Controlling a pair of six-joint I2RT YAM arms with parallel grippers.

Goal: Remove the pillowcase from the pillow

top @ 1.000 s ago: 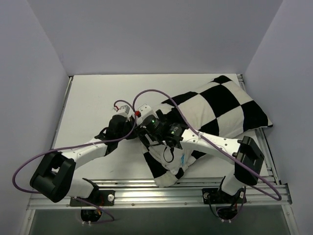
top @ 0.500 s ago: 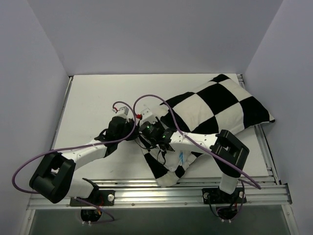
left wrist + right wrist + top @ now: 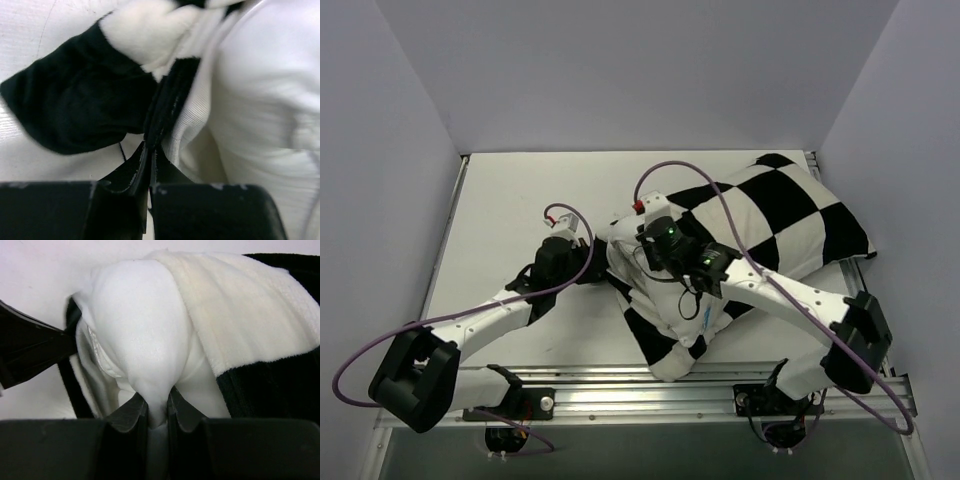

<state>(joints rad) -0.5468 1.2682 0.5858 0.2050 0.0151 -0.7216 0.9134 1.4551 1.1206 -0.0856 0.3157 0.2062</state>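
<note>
The left gripper [image 3: 150,150] is clamped on the black hem of the thin black-and-white checkered pillowcase [image 3: 775,215] at its open mouth. Just right of it, the right gripper [image 3: 156,402] is pinched shut on a bulging corner of the plump plain white pillow [image 3: 135,325]. A large part of the pillow is already out, so removal looks well under way, with the rest inside, stretching rightward across the white table [image 3: 500,200]. Bare tabletop lies to the left, while the case's far end sits at the right rail, near the wall.
</note>
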